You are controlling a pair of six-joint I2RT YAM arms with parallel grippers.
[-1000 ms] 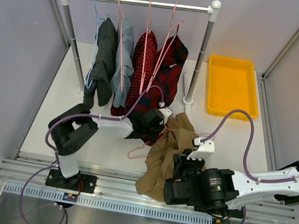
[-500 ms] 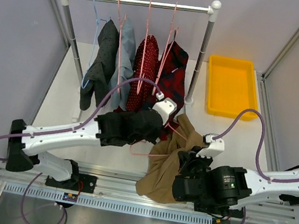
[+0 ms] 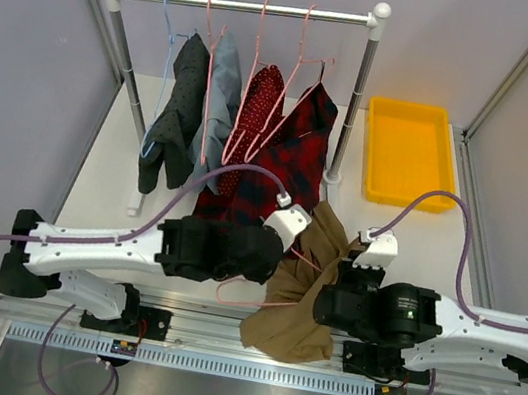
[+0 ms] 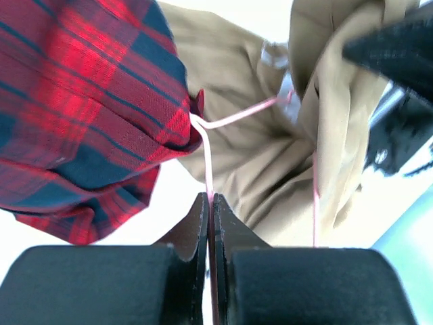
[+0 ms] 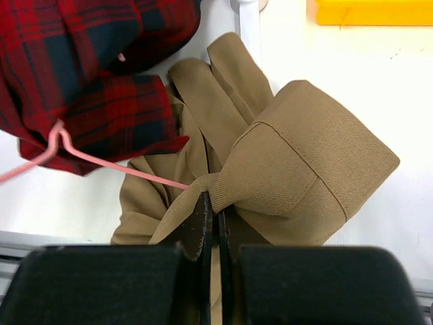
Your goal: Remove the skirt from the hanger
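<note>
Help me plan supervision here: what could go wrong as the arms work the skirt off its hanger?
The left gripper pinches only the thin hanger, which could slip or twist free. The hanger lies against the plaid garment and might snag it. The right gripper holds a small fold of skirt that may slide out.

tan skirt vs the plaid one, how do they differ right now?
The tan skirt is plain and bunched up low; the plaid garment is checked red and dark, hanging from the rail. The right gripper pinches the tan skirt; nothing grips the plaid garment. Both have pink hangers.
</note>
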